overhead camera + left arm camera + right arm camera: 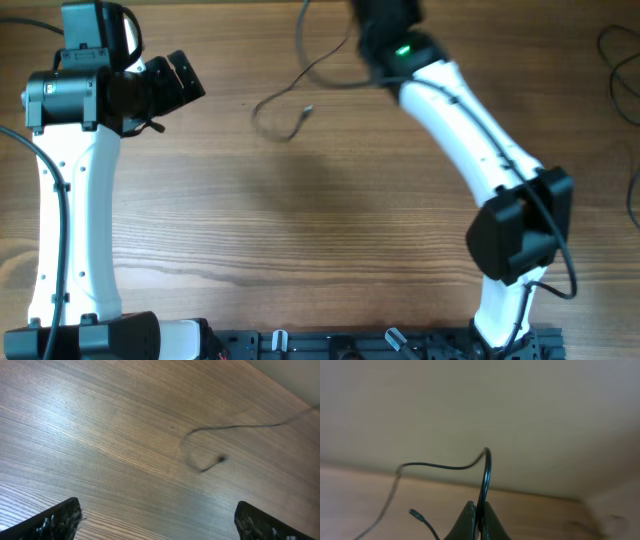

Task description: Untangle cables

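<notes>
A thin black cable (285, 98) lies on the wooden table near the far edge, curling into a hook with its plug end at the middle. It also shows in the left wrist view (210, 445). My right gripper (478, 510) is shut on the cable (485, 472), which rises from the jaws and arcs left; a loose plug end (416, 514) hangs beside the fingers. In the overhead view the right gripper is at the top edge, fingertips out of frame. My left gripper (160, 520) is open and empty above bare table, left of the cable.
Another dark cable (618, 70) lies at the far right edge of the table. A black rail (380, 345) runs along the front edge between the arm bases. A pale wall stands behind the table's far edge.
</notes>
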Motion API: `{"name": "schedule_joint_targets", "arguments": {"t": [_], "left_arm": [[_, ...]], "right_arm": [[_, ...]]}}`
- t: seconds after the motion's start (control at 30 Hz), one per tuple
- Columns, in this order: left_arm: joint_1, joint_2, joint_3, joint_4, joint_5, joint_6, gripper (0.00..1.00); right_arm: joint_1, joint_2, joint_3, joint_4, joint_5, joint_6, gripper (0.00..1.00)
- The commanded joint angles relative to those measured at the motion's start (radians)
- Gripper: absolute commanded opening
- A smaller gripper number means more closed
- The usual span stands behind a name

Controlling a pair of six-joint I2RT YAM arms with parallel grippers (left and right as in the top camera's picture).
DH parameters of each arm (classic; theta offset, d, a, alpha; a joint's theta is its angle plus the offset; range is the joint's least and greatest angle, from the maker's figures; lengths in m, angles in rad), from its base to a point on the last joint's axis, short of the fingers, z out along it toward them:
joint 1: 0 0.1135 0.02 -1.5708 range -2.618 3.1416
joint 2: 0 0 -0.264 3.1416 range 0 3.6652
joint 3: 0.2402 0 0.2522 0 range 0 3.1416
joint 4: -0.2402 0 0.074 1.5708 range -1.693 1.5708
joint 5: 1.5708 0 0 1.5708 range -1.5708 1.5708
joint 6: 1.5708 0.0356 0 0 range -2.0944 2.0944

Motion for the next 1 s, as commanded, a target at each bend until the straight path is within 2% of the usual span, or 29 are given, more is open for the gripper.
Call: {"name": "schedule_joint_targets", "arguments": {"t": [0.0,0.07,0.2,0.47,0.53,0.6,0.77,0.87,0.97], "left_arm": [[0.002,-0.012,0.006,0.007,-0.009,0.012,1.0],[0.002,-0.012,0.006,0.006,-0.009,0.012,1.0],[0.002,-0.012,0.006,0.007,-0.009,0.013,1.0],[0.002,-0.012,0.006,0.006,-0.009,0.012,1.0],[0.002,-0.012,0.006,0.006,-0.009,0.012,1.0],[0.002,-0.012,0.006,0.006,-0.004,0.012,1.0],[0.002,-0.012,0.006,0.006,0.029,0.012,1.0],[0.002,-0.012,0.006,0.006,0.032,0.012,1.0],[0.002,-0.012,0.006,-0.008,0.032,0.012,1.0]], "right_arm": [[-0.126,-0.021,0.181,0.043,0.094,-0.11,0.04],[-0.195,-0.023,0.293,0.114,0.095,-0.17,0.04],[-0.292,-0.039,0.468,0.126,0.081,-0.116,0.04],[-0.49,-0.09,0.483,0.006,0.079,-0.086,0.04],[-0.53,-0.09,0.483,-0.076,0.066,-0.014,0.04],[-0.583,-0.089,0.483,-0.199,0.0,0.129,0.04],[-0.66,-0.09,0.483,-0.586,-0.28,0.591,0.04],[-0.659,-0.09,0.483,-0.699,-0.481,0.747,0.04],[-0.663,-0.085,0.475,-0.701,-0.634,0.851,0.04]]}}
